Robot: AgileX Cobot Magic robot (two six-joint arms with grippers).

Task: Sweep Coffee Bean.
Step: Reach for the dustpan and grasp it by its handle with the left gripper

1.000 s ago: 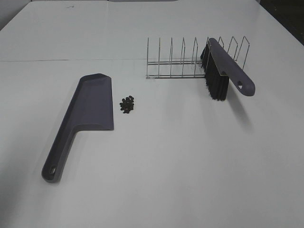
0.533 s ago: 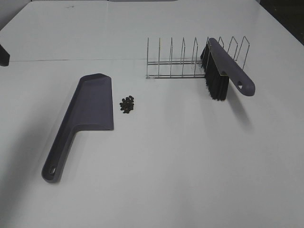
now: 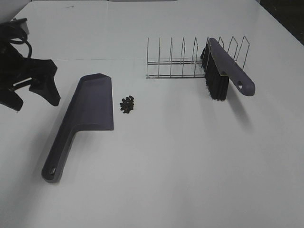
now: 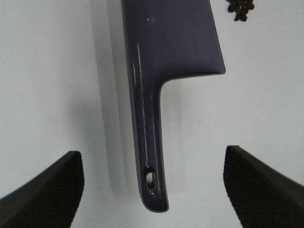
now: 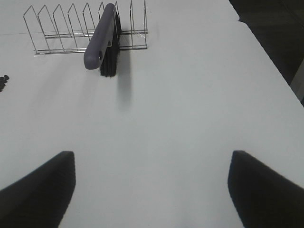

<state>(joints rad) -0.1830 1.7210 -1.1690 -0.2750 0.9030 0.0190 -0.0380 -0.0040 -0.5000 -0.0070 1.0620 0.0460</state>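
Your left gripper (image 3: 29, 93) hangs with its jaws spread wide and nothing between them. It sits off the far side of the dustpan (image 3: 92, 107), the side away from the beans, and clear of the table (image 3: 190, 166). Its wrist camera looks down the dustpan's handle, which runs between the 2 fingers, so it appears lined up to take that handle.

The right gripper (image 5: 154, 185) is also released and empty. It is well apart from the dustpan and faces the brush (image 3: 223, 66).

The coffee beans (image 3: 127, 104) lie in 1 tight cluster on the table, just beside the dustpan's long flat edge and not touching it. That edge looks like the low lip, and the raised wall runs along the opposite side. The pan seems set so that a short push would carry the beans straight onto it.

The brush is well apart from the dustpan, beyond the beans. It is propped in the wire rack (image 3: 175, 61) with its bristles down and its handle jutting out, which leaves that handle free for a grasp.

Nothing is swept yet. I judge you are at the reaching step, with the left gripper going for the pan handle and the right holding still. Keep the left fingers off the pan blade, because a nudge there could scatter the beans.
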